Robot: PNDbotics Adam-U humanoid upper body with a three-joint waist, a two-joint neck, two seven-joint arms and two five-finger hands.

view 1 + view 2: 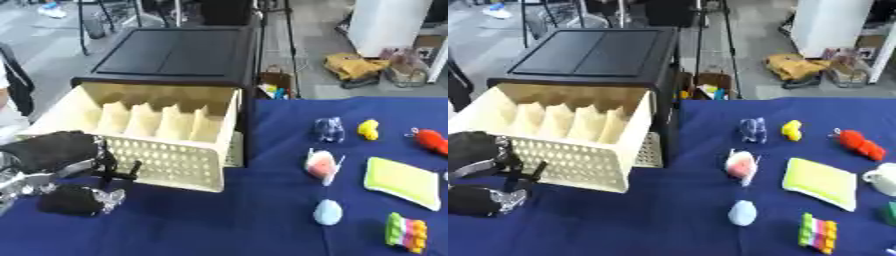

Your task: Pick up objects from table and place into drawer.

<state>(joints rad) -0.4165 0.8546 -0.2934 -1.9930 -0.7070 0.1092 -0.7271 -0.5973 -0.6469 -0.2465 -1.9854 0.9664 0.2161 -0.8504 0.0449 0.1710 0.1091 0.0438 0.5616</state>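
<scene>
1. Blue-clothed worktop (pixel 262 220); grey floor and clutter behind.
2. Landmark: cream drawer (pixel 162 157), pulled open from a black cabinet (pixel 175 50); visible compartments look bare.
3. Left hand (pixel 61 172), at the drawer's front-left corner; fingers hooked on the drawer front.
4. Right hand: not shown.
5. Objects, all right of the drawer on the worktop: blue figure (pixel 328 129), yellow piece (pixel 368 129), red toy (pixel 430 140), pink-white item (pixel 322 165), green sponge (pixel 402 181), pale-blue lump (pixel 327 212), striped block (pixel 406 232).
6. Progress, judged: drawer open; nothing placed; all picks remain.
</scene>
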